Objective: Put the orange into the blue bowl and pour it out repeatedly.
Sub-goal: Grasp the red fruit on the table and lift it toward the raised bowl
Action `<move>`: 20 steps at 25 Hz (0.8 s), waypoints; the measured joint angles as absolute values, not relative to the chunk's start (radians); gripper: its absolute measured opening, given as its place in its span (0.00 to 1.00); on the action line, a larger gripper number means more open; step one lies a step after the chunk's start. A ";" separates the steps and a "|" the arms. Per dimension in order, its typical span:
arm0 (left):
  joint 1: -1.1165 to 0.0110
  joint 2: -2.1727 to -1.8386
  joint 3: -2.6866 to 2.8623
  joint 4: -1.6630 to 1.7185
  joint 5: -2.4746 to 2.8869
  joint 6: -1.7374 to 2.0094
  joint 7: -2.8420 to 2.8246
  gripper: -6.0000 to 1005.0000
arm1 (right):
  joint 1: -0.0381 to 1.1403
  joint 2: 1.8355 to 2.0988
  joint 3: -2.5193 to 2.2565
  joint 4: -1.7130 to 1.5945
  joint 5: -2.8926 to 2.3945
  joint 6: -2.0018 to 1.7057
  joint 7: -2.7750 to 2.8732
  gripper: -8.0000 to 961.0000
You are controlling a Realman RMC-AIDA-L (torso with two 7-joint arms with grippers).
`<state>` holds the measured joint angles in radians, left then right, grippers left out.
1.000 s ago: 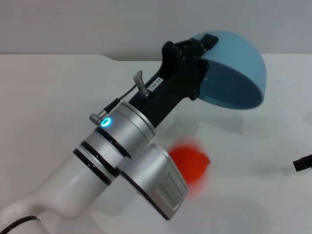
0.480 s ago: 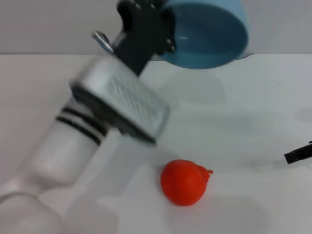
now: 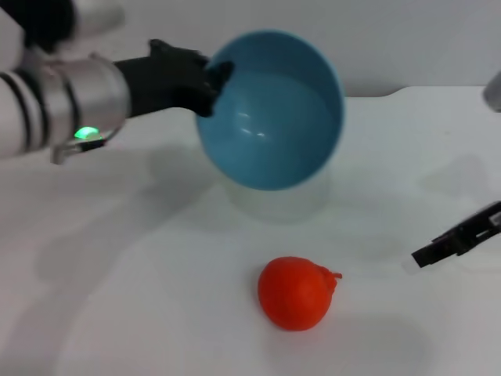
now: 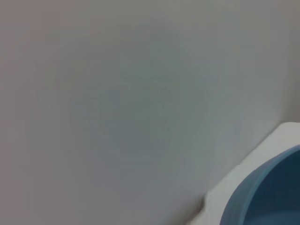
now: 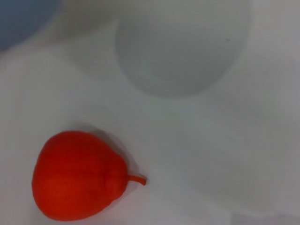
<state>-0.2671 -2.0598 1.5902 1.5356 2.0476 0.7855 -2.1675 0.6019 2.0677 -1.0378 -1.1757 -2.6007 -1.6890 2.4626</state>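
Observation:
The orange (image 3: 294, 292) lies on the white table near the front middle, stem nub to the right; it also shows in the right wrist view (image 5: 77, 182). My left gripper (image 3: 205, 81) is shut on the rim of the blue bowl (image 3: 270, 110) and holds it in the air above the table's back middle, tilted with its empty inside facing the front. An edge of the bowl shows in the left wrist view (image 4: 262, 197). My right gripper (image 3: 458, 241) is at the right edge, to the right of the orange and apart from it.
The white table (image 3: 156, 313) spans the view, with a grey wall (image 3: 407, 39) behind it. The bowl's shadow (image 3: 278, 200) falls on the table under it. A blue blur of the bowl (image 5: 21, 18) fills one corner of the right wrist view.
The left arm swung down and to the left, turning the bowl from mouth-down to mouth facing the front. The orange dropped out and came to rest. The right gripper moved in a little.

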 joint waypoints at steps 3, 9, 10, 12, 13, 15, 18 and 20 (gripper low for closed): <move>-0.292 -2.059 1.439 1.539 2.046 0.985 -2.240 0.01 | 0.614 2.071 -1.104 -1.172 -2.600 -1.654 2.462 0.58; -0.317 -2.052 1.144 1.537 2.056 1.280 -2.408 0.01 | 0.625 2.073 -1.216 -1.177 -2.477 -1.594 2.383 0.59; -0.313 -2.052 1.121 1.537 2.056 1.306 -2.411 0.01 | 0.623 2.073 -1.235 -1.179 -2.427 -1.582 2.340 0.59; -0.302 -2.051 1.094 1.538 2.065 1.349 -2.414 0.00 | 0.619 2.074 -1.270 -1.179 -2.342 -1.565 2.270 0.59; -0.298 -2.050 1.088 1.540 2.083 1.371 -2.420 0.00 | 0.617 2.075 -1.285 -1.178 -2.311 -1.556 2.245 0.60; -0.296 -2.051 1.084 1.543 2.135 1.405 -2.442 0.00 | 0.618 2.075 -1.323 -1.173 -2.269 -1.534 2.212 0.60; -0.302 -2.054 1.095 1.545 2.216 1.433 -2.484 0.01 | 0.625 2.076 -1.397 -1.172 -2.255 -1.493 2.200 0.60; -0.304 -2.055 1.107 1.554 2.236 1.440 -2.499 0.01 | 0.628 2.076 -1.462 -1.171 -2.249 -1.455 2.198 0.61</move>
<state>-0.3040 -2.0550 1.1068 1.5544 2.2359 1.4395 -2.4990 0.6281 2.0763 -1.4617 -1.1714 -2.2489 -1.4546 2.1976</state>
